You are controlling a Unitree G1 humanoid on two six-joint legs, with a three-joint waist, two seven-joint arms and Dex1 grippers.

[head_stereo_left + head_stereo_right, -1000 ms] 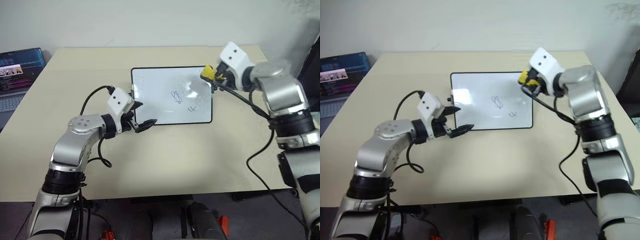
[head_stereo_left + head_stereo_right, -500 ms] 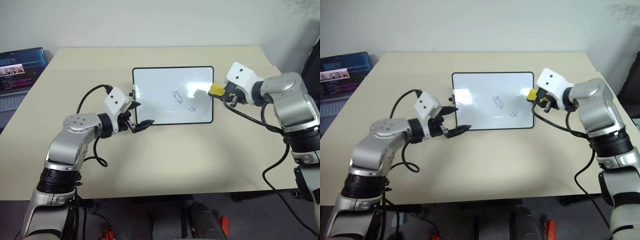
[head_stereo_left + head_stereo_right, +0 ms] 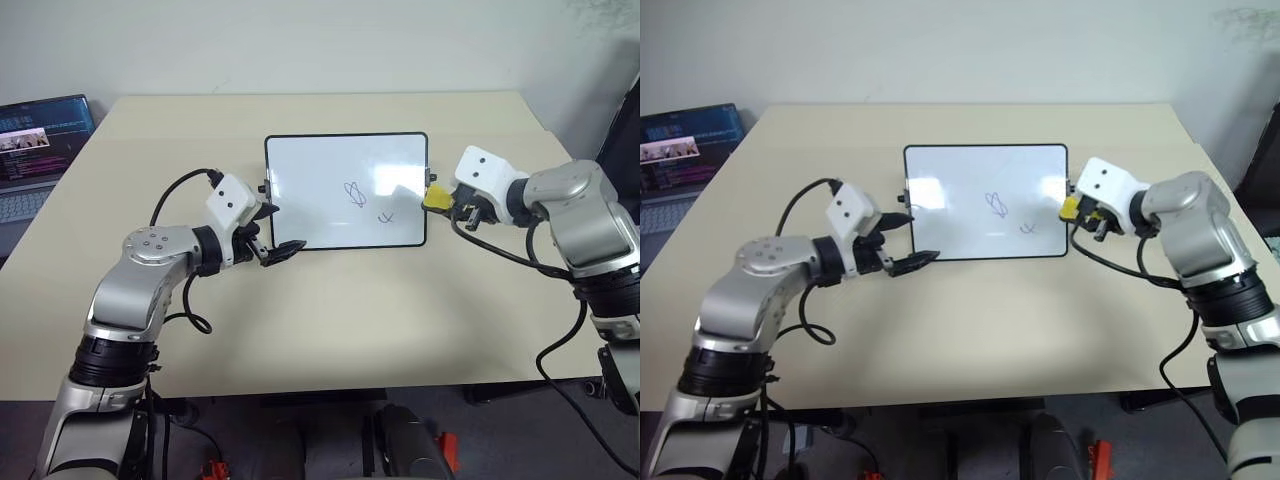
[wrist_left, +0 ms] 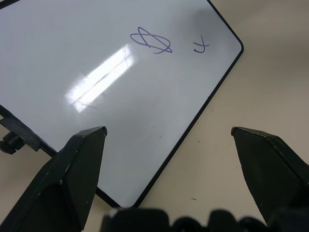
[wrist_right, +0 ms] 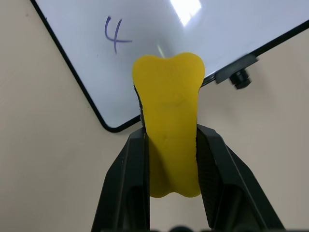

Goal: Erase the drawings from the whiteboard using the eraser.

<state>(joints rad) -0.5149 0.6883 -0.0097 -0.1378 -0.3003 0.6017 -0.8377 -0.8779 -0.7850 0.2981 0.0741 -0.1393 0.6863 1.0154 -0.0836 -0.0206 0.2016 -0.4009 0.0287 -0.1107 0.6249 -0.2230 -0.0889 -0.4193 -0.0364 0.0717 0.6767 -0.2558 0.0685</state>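
Beige surface (image 3: 330,330) carries the whiteboard (image 3: 310,180), lying flat at centre w/ 2 blue drawings visible: a looped scribble (image 3: 353,193) and a small x-like squiggle (image 3: 385,216) nearer the right edge. A laptop (image 3: 35,150) sits well apart at far left. Left hand (image 3: 270,228), fingers spread open and gripping nothing, hovers at the board's near-left corner, prob. placed to steady the board vs. sliding. Right hand (image 3: 452,205) is clamped on the yellow eraser (image 3: 435,199), which juts fwd past the fingertips so its free end can wipe. Eraser is at the board's right edge, near the x squiggle; whether it touches the board can't be told.
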